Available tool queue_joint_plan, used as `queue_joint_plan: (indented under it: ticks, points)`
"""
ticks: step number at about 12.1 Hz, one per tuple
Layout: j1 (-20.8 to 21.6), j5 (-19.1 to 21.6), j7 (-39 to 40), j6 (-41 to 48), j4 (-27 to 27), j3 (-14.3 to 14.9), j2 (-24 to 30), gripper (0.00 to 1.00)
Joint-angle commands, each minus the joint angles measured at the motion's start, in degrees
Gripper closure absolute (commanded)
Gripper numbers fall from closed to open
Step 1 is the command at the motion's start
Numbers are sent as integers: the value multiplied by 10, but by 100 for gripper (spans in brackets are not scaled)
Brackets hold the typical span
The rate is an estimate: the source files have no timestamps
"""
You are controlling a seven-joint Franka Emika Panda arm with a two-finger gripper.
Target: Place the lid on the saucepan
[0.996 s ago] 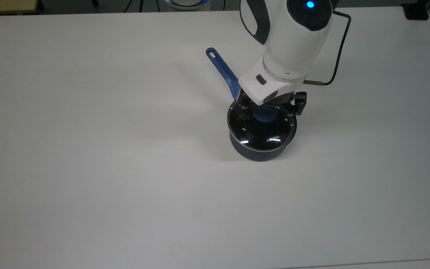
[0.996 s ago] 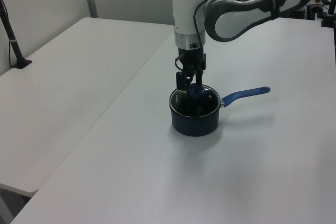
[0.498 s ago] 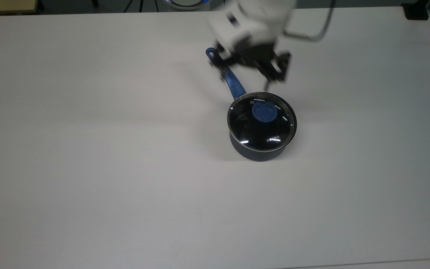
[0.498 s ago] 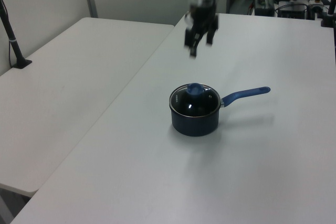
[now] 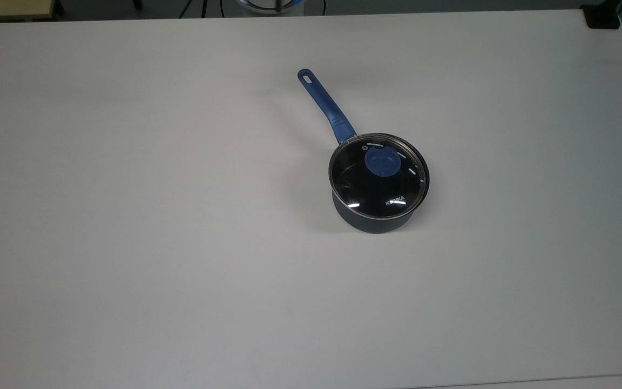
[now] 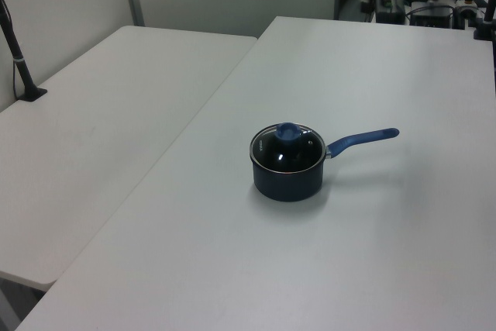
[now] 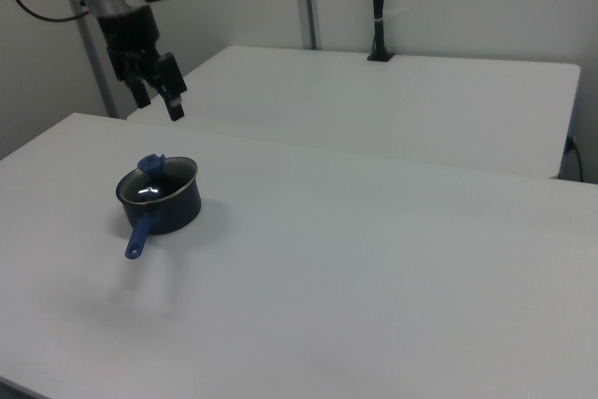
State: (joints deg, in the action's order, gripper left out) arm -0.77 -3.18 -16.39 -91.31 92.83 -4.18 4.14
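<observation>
Tool: the tool (image 7: pixel 159 98) hangs in the air at the right view's upper left, above and behind the pan, well apart from it. Its two dark fingers (image 7: pixel 174 106) stand spread, with nothing between them.
Handle: the long blue handle (image 5: pixel 324 105) runs from the pan toward the top view's upper left, the hole at its far tip. In the left view it points to the right.
Saucepan: the saucepan (image 5: pixel 377 220) stands upright on the white surface (image 5: pixel 127 243), a little right of the top view's middle, dark navy outside.
Lid: the lid (image 5: pixel 379 177) sits flat on the saucepan's rim, its steel edge ringing the opening. The blue knob (image 5: pixel 382 161) is at its centre, and small white lettering shows on the glass toward the top view's lower right.
Second surface: another white table (image 6: pixel 93 122) adjoins along the left view's left.
</observation>
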Motion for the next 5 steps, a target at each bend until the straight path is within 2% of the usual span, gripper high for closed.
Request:
queue_joint_plan:
  ticks: [1,3,5]
  points:
    - [-12,17,121,-14,43,30,27,0]
    - [-24,17,163,-32,29,31,20,0]
    - [-20,16,157,-37,25,31,11,0]
